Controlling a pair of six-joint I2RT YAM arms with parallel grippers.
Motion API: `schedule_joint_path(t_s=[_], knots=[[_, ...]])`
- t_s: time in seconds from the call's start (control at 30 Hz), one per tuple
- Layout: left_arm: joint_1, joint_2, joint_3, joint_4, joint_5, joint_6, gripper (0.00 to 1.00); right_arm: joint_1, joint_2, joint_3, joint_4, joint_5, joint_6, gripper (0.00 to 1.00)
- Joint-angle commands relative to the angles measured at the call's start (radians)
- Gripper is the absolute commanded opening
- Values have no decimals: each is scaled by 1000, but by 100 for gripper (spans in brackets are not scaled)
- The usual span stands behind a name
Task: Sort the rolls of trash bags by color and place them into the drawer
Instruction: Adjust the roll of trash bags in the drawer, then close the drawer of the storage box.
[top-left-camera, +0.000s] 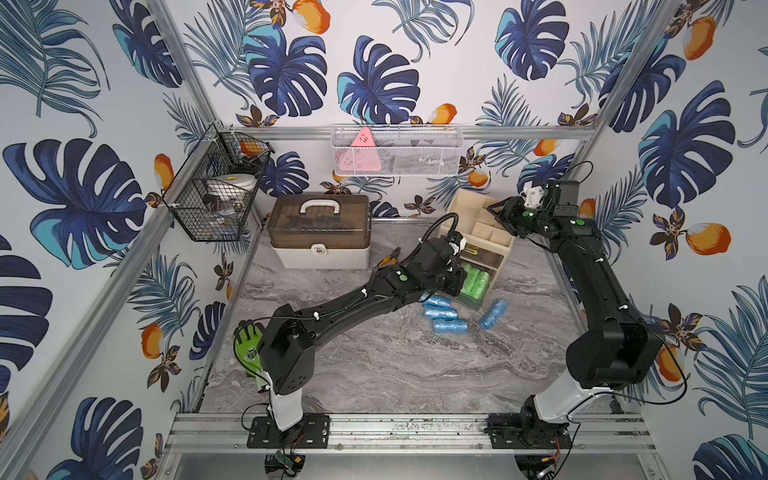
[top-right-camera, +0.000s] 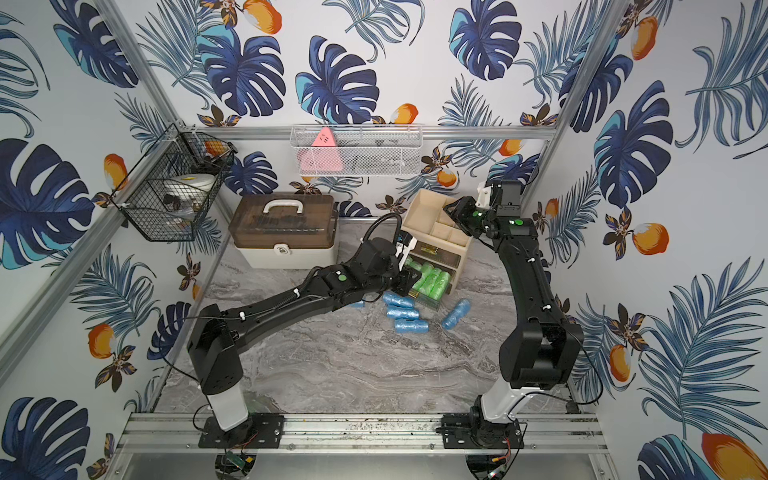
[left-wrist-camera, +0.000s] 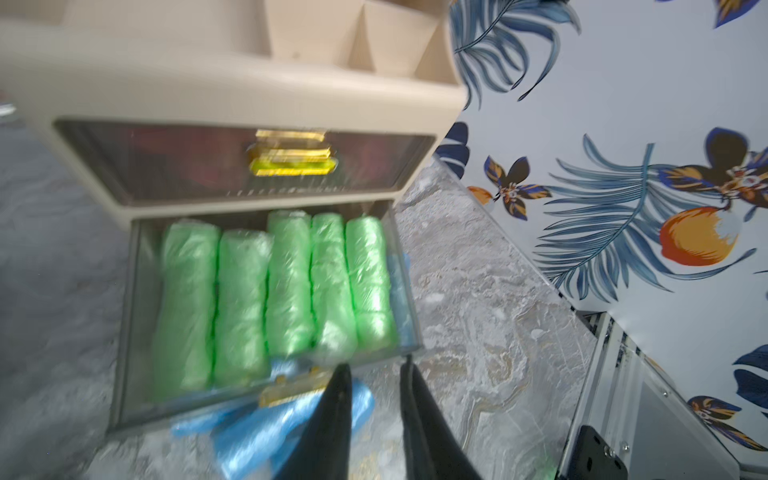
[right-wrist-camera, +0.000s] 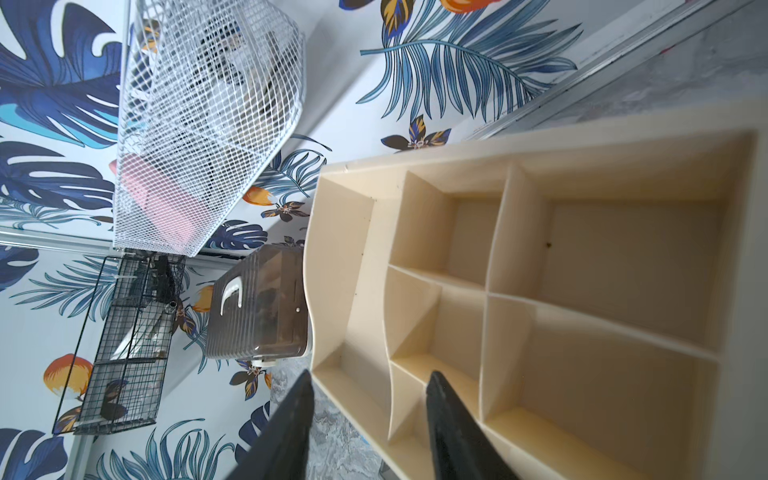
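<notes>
Several green rolls of trash bags (left-wrist-camera: 286, 286) lie side by side in the pulled-out lower drawer (left-wrist-camera: 133, 311) of a beige organizer (top-left-camera: 469, 208), seen in both top views (top-right-camera: 432, 280). Several blue rolls (top-left-camera: 444, 318) lie on the marble table in front of the drawer, and one more blue roll (top-left-camera: 493, 313) lies off to the right. My left gripper (left-wrist-camera: 376, 365) hangs just in front of the drawer's front edge, jaws a little apart with nothing between them and a blue roll (left-wrist-camera: 266, 432) beside one finger. My right gripper (right-wrist-camera: 370, 374) is open above the organizer's empty top compartments (right-wrist-camera: 602, 249).
The upper drawer with a gold handle (left-wrist-camera: 291, 160) is closed. A handled storage box (top-left-camera: 320, 228) stands at the back left, with pliers (top-left-camera: 390, 255) beside it. A green glove (top-left-camera: 247, 349) lies by the left arm's base. A black wire basket (top-left-camera: 216, 191) and a white mesh basket (top-left-camera: 395, 151) hang on the walls.
</notes>
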Motion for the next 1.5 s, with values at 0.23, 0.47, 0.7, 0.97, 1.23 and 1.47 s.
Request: schedule_joint_path(t_s=[0.23, 0.47, 0.7, 0.97, 1.23, 1.47], knots=[[1, -84, -241, 96, -88, -85, 23, 5, 59, 153, -138, 176, -87, 46], [0, -57, -265, 123, -73, -100, 23, 8, 112, 243, -197, 264, -159, 50], [1, -67, -299, 144, -77, -108, 23, 11, 223, 370, -265, 268, -172, 48], [3, -56, -316, 191, -95, -102, 23, 29, 300, 447, -307, 290, -178, 45], [6, 12, -308, 298, -112, -103, 22, 44, 374, 525, -402, 305, -193, 35], [5, 89, -272, 366, -100, -116, 21, 48, 355, 481, -424, 311, -189, 23]])
